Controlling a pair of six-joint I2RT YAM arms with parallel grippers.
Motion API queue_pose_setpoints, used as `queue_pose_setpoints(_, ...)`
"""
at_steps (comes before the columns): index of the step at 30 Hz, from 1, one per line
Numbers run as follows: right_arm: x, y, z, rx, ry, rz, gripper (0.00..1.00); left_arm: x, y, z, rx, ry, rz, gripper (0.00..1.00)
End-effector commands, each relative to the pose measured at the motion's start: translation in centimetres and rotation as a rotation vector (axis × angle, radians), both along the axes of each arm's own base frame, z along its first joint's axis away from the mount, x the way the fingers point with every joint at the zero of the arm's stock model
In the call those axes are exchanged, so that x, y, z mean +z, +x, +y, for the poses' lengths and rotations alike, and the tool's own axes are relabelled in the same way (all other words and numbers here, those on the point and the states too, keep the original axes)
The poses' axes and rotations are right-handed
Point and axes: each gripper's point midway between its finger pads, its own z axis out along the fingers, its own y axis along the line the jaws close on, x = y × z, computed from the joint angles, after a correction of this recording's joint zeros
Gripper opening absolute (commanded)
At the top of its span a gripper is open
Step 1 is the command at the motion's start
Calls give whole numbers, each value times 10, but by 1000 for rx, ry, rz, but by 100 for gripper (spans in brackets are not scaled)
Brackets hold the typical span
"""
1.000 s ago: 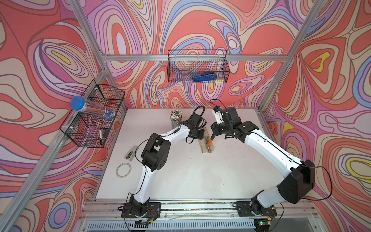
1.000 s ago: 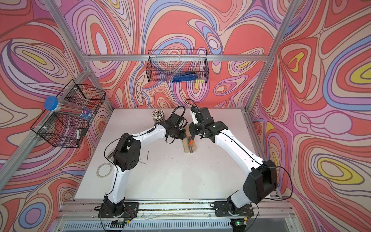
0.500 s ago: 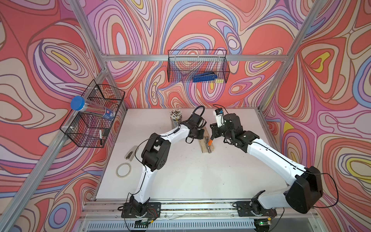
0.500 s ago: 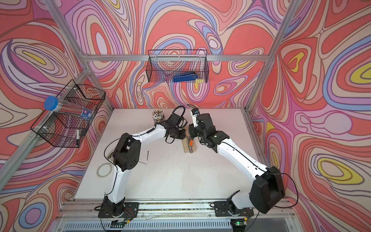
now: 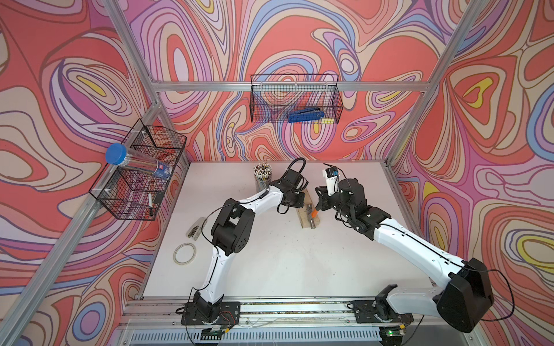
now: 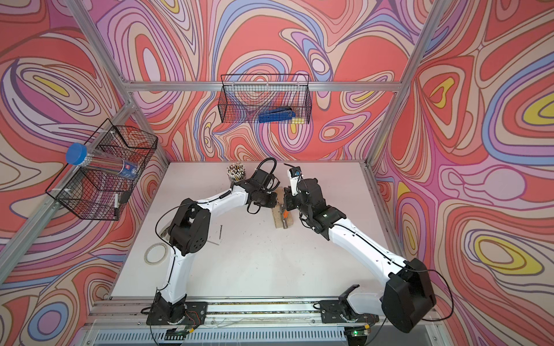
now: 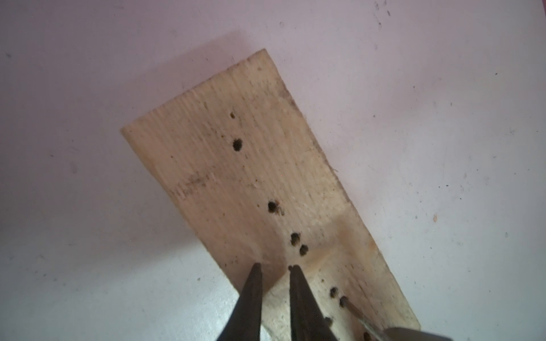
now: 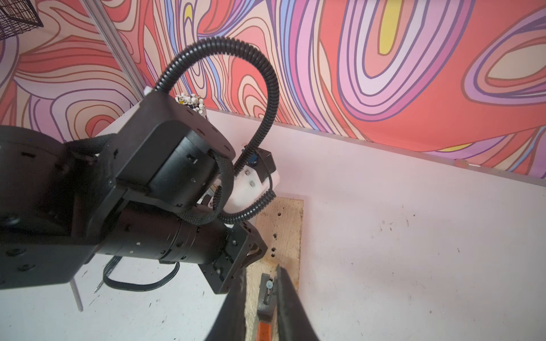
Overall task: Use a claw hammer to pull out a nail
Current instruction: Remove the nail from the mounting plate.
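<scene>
"White table (image 5: 269, 263) is pictured from above, with two arms reaching over it. What is laid on it?"
"Pale wooden plank (image 7: 236, 183), dotted with dark holes, is seen lying flat toward the far side, between the two arms."
"How is it met by the left gripper (image 7: 274, 267)?"
"Its fingers are shown narrowly parted with nothing between them. Both tips are set down on the plank's top face."
"And the right gripper (image 8: 261, 280)?"
"It is seen closed on the hammer (image 8: 266, 304), at the orange part of the handle."
"Where is the hammer placed?"
"Its head is rested on the plank, with the handle raised, just beside the left gripper. The steel head is turned toward the plank's far end. The forked claw is seen fitted around the nail (image 8: 269, 285), whose small round head is shown in the slot. Whether the nail is lifted from the wood cannot be told."
</scene>
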Motion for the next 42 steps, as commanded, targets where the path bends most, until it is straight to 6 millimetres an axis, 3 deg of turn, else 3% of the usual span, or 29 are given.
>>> queue_pose_setpoints(1,-107,-39,-11,30,-171,306,0,-106,-65,69,52,304,337,20)
queue_pose_setpoints(24,-128,-59,-22,-5,-147,327,0,-107,-66,68,48,303,345,20)
queue_pose_setpoints(42,-113,-67,-28,-18,-117,268,0,-106,-66,68,56,300,346,19)
